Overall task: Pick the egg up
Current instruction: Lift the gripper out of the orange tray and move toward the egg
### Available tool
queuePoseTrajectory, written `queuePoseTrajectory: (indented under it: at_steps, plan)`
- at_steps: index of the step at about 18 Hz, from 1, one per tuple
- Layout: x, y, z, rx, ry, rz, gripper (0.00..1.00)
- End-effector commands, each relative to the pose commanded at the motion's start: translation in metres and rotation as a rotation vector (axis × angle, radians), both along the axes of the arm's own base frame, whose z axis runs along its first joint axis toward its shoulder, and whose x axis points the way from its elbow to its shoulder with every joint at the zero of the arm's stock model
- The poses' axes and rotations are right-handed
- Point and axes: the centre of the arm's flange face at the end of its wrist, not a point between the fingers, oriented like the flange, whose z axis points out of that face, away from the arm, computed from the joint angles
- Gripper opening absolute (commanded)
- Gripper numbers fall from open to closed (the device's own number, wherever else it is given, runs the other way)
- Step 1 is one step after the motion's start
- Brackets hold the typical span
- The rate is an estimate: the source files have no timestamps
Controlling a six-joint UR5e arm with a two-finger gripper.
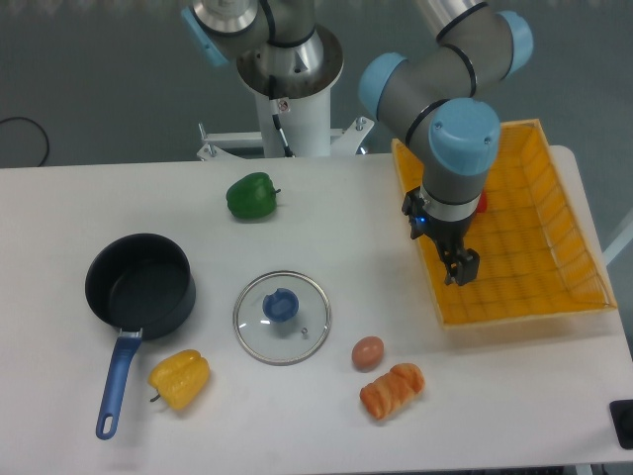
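The egg (pixel 368 352) is a small tan oval lying on the white table, just above and to the left of the orange croissant-like bread (pixel 392 389). My gripper (pixel 459 271) hangs over the left part of the orange tray (pixel 564 297), up and to the right of the egg and well apart from it. Its dark fingers point down and look close together with nothing seen between them; I cannot tell for sure whether they are shut.
A glass lid with a blue knob (pixel 282 317) lies left of the egg. A dark pot with a blue handle (pixel 139 286), a yellow pepper (pixel 180 379) and a green pepper (pixel 251 196) are on the left. A red object (pixel 482 204) shows behind my wrist in the tray.
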Motion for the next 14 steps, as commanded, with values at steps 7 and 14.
queuePoseTrajectory:
  at_steps: [7, 14]
  plan:
    - [0.007, 0.006, -0.012, 0.021, -0.030, -0.001, 1.00]
    - [0.014, 0.009, -0.026, 0.069, -0.086, 0.038, 1.00]
